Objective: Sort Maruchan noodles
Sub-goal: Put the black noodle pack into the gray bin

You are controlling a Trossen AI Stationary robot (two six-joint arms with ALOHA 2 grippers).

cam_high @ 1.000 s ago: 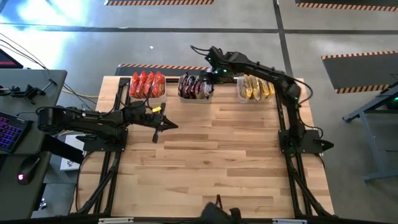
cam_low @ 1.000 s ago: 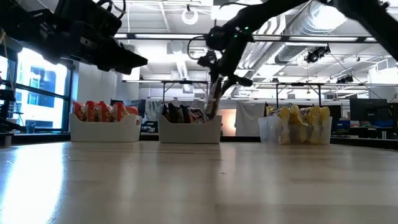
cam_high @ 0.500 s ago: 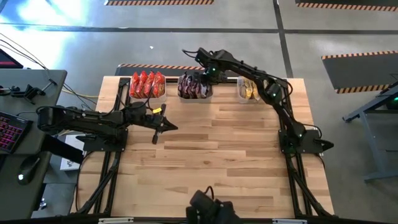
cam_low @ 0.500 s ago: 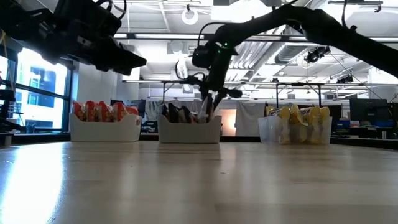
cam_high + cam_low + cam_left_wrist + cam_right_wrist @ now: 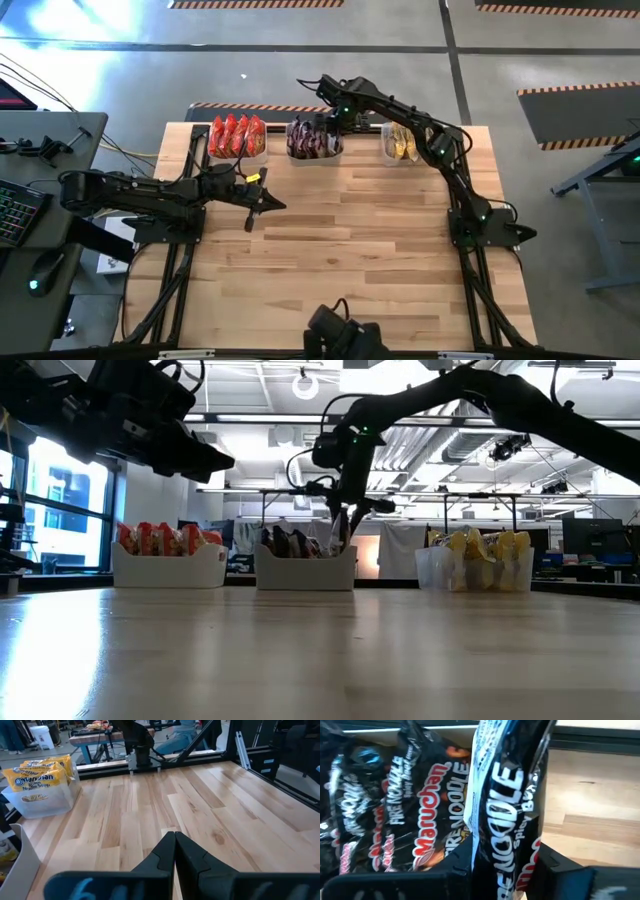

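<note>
Here the right gripper (image 5: 506, 865) clamps its fingers on a glossy, crinkled dark noodle packet (image 5: 507, 795) over the middle bin (image 5: 316, 152) at the plank counter's (image 5: 340, 250) twelve o'clock edge, while the left gripper (image 5: 174, 851) hangs with fingers together.

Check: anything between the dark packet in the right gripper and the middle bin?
Nothing visible. The right gripper holds the dark Fire Noodle packet upright at the middle bin, beside the dark packets already standing in it. Left gripper waits shut, well clear.

Glossy plastic noodle packets (image 5: 505, 795); smooth wooden table (image 5: 340, 240).
</note>
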